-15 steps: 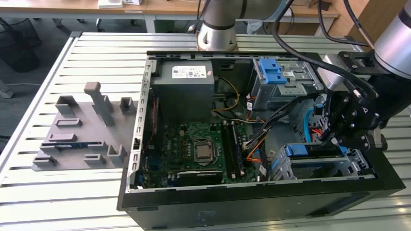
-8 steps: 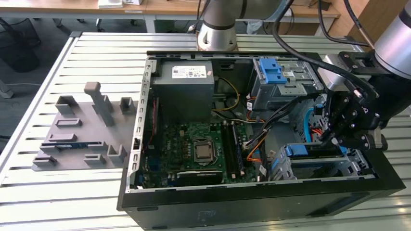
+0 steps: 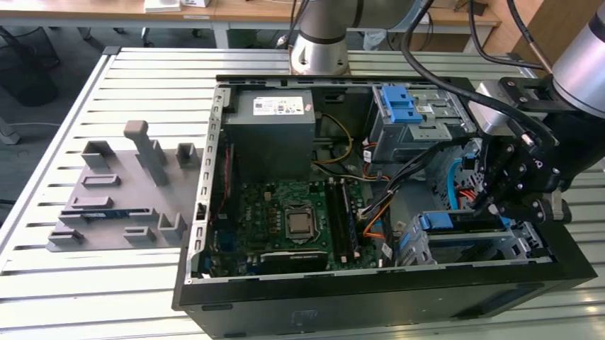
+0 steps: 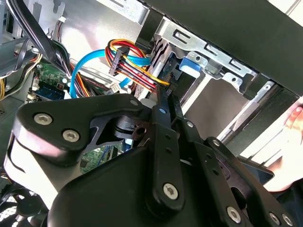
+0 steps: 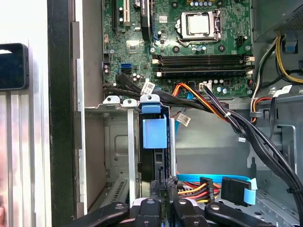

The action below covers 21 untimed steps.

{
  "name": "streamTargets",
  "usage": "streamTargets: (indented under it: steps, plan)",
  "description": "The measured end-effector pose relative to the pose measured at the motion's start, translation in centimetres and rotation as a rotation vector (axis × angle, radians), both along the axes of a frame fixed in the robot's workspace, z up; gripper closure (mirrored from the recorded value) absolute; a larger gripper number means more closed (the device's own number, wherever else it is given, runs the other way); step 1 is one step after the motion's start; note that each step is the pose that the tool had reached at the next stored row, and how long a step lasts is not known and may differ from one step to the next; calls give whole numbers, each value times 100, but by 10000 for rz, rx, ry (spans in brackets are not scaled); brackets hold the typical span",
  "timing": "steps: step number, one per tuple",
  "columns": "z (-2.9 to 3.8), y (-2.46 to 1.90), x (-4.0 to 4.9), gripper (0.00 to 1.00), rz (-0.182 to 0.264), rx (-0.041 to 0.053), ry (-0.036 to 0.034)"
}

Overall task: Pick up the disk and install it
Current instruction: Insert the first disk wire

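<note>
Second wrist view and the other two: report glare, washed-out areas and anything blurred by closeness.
In the second wrist view the gripper linkage looms dark and soft in the foreground, and daylight burns out the corner beyond the case edge. In the first wrist view the strip beside the case wall is washed out white; the motherboard is evenly lit. The exterior view is evenly lit, the table slats bright.

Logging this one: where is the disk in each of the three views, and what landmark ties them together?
Exterior view: the disk sits in the metal drive cage, low on the exterior view's right.
First wrist view: the disk stands edge-on in the cage, blue bracket towards the camera.
Second wrist view: the disk's blue bracket shows inside the cage.
Shared landmark: the blue cable beside the cage.
</note>
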State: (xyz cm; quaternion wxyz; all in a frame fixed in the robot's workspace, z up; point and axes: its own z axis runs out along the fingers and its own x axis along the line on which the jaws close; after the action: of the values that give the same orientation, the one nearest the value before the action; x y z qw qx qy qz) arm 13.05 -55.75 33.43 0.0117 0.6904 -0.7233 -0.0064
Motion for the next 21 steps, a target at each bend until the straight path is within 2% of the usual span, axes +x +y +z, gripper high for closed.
streamTargets:
  steps: [9,21]
  plan:
    - [-11,10,3,84,0,35,4]
    - [-65,10,4,84,0,46,47]
